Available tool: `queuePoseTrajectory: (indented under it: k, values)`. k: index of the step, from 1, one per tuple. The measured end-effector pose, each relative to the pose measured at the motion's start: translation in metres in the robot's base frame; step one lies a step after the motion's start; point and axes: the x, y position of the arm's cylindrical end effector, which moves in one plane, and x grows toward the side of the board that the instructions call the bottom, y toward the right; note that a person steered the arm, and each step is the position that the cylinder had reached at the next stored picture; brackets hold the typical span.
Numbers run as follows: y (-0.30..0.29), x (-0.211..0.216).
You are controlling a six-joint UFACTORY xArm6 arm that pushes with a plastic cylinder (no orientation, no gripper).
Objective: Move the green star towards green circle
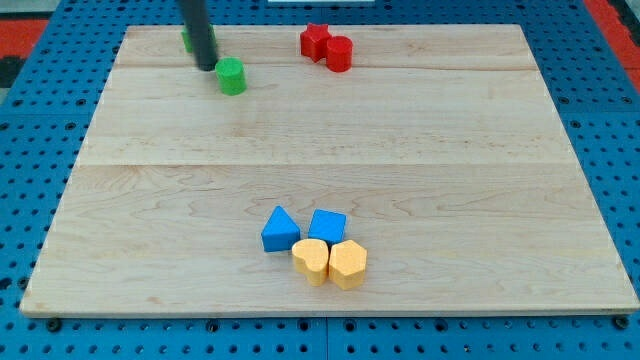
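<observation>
The pale wooden bench lies on a blue perforated base. The arm carries no hand: it ends in a straight dark rod that cannot open, close or hold anything.

Near the bench's top-left corner, a green block is mostly hidden behind the rod; only a narrow green strip shows at the rod's left side and a sliver at its right, so its shape cannot be made out. My tip rests on the bench just below and right of that strip, close to the top edge.

Just to the right of my tip and slightly lower lies a second green block, round with a smooth outline. It is near the tip, but whether the two touch cannot be told. This round green block is the circle, so the one behind the rod must be the star.

Further right along the top edge, a red star-shaped block touches a red rounded block on its right.

Near the middle of the bottom edge sits a tight cluster: a blue triangular block, a blue square block beside it, and below them two yellow blocks, a heart-like one and a hexagon-like one, touching each other.
</observation>
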Motion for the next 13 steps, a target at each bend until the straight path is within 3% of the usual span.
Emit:
queuePoseTrajectory:
  k: [2, 3, 4, 5, 6, 7, 9, 10, 11, 12, 13]
  values:
    - [0.065, 0.099]
    - [0.029, 0.089]
    - [-0.07, 0.07]
    - [-0.11, 0.012]
    - [-0.108, -0.055]
    - [-0.115, -0.082]
    - [-0.095, -0.081]
    - [-0.034, -0.06]
    - [-0.021, -0.054]
    - [-0.032, -0.083]
    - [0.025, -0.063]
